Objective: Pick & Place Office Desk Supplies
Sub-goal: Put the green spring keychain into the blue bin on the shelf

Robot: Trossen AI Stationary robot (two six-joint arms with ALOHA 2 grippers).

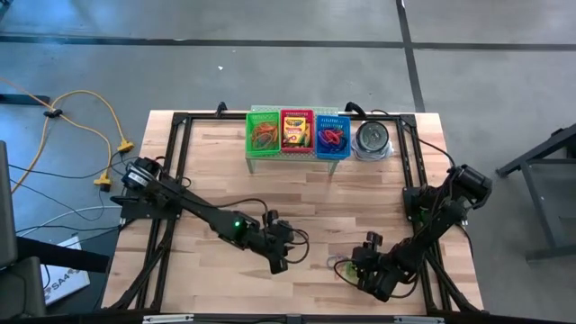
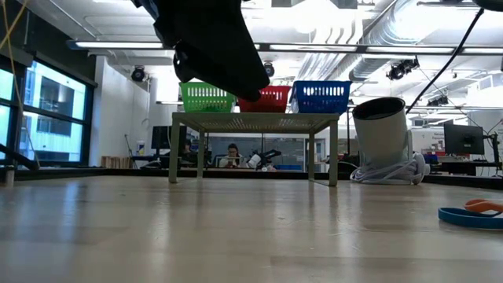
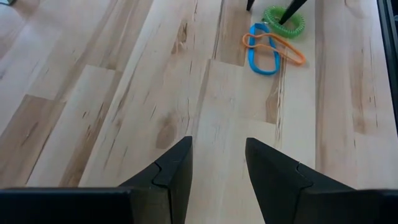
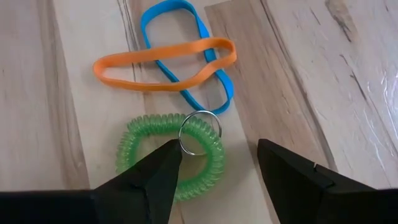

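Observation:
A green spiral coil (image 4: 134,149) with a metal key ring (image 4: 200,130) lies flat on the table's near right part, next to an orange rubber band (image 4: 99,68) crossed over a blue one (image 4: 225,93). My right gripper (image 4: 217,149) is open and low over the coil, one finger over its hollow and one outside it. My left gripper (image 3: 217,146) is open above bare wood to the left of these things (image 1: 281,263). On the far side, a crayon box (image 1: 295,131) lies in the red basket, with more bands in the green and blue baskets. My right gripper comes at the green coil (image 3: 297,25) slanting down from the table's right. One fingertip (image 4: 169,155) stands over the coil's middle by the key ring, the other (image 4: 270,155) outside its rim. I cannot tell whether either finger touches the coil, which lies flat.
Green (image 1: 265,133), red (image 1: 296,144) and blue (image 1: 332,135) mesh baskets stand in a row on a small mesh rack (image 2: 255,119) at the far edge. A white lamp-like cylinder (image 1: 372,139) sits to their right. Open wood lies between the rack and both grippers.

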